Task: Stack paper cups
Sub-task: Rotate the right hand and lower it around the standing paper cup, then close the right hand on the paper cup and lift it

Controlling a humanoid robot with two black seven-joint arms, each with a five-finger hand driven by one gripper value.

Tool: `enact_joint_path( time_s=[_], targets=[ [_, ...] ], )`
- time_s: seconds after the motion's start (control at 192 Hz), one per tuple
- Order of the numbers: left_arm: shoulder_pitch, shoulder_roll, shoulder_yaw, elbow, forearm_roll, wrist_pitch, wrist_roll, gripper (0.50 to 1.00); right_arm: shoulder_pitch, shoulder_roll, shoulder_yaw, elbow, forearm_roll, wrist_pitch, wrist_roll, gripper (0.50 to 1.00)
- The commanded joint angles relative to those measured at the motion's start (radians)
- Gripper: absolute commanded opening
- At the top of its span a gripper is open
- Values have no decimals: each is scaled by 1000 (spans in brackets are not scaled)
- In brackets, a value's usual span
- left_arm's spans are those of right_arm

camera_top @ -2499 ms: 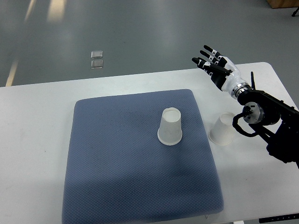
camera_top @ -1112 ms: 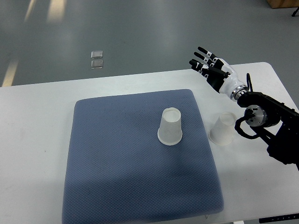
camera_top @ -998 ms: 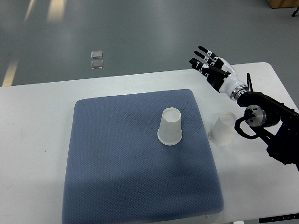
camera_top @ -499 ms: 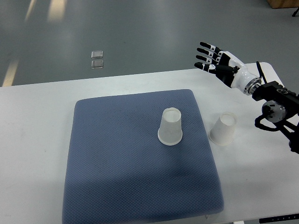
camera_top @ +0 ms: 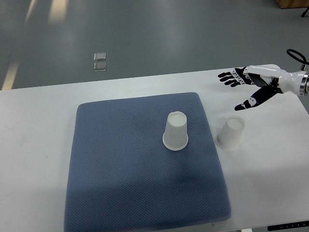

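Note:
One white paper cup (camera_top: 176, 131) stands upside down on the blue mat (camera_top: 120, 169), near its right middle. A second white paper cup (camera_top: 231, 133) stands upside down on the white table, just right of the mat. My right hand (camera_top: 244, 86) comes in from the right edge, above and to the right of the second cup. Its fingers are spread and it holds nothing. It is apart from both cups. The left arm does not show.
The white table (camera_top: 38, 125) carries the mat; its far edge runs behind the hand. Grey floor lies beyond, with a small square plate (camera_top: 100, 62) set in it.
My right arm has pulled back to the right, so most of the forearm has left the picture. The hand has turned and lowered toward the table. The cups have not moved.

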Motion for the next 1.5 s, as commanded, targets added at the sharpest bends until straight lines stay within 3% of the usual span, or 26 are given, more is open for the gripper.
enact_joint_path(
  time_s=[0.0,0.727,1.039,1.497],
  targets=[
    [0,0,0,0,1,0,0,1000,5,-17,-33,26,-95,-3,1,921],
    [0,0,0,0,1,0,0,1000,-9,13,-144,20,-336,-140,-13,915],
    [0,0,0,0,-1,0,0,1000,-9,63,-181,-35,-367,-209,-13,901],
    [0,0,0,0,-1,0,0,1000,-4,77,-201,-64,-390,-212,-12,764]
  ],
)
